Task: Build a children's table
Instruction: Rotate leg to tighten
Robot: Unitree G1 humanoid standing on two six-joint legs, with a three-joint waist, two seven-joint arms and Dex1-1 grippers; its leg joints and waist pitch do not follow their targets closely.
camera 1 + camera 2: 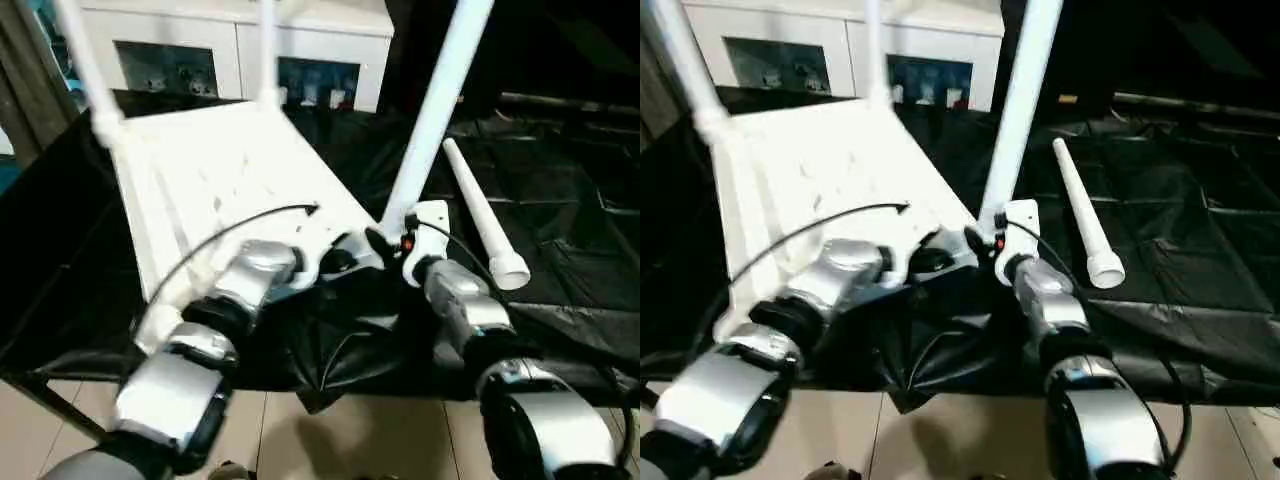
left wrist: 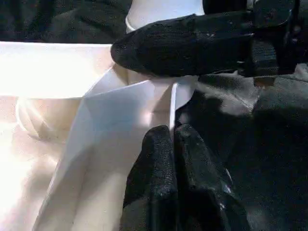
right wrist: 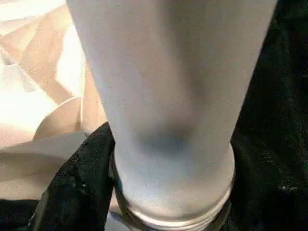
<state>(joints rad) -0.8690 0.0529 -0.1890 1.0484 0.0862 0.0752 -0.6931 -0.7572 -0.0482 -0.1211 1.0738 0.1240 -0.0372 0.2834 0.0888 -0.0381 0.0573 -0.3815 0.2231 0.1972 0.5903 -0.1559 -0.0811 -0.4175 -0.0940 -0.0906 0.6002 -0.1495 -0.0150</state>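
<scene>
- At the near right corner of the upturned tabletop (image 1: 220, 180), your right gripper (image 1: 385, 243) is wrapped around the base of a standing leg (image 1: 430, 120), just above its socket; the threads still show there.
- Your left gripper (image 2: 175, 159) has its fingers pinching the tabletop's rim wall near the corner.
- Risk: the leg looks tilted. Turning it now could cross-thread it.
- Risk: the unclamped tabletop may slide on the black sheet (image 1: 560, 180).
- A fourth leg (image 1: 483, 215) lies loose on the sheet to the right; a swing of your forearm could roll it away.
</scene>
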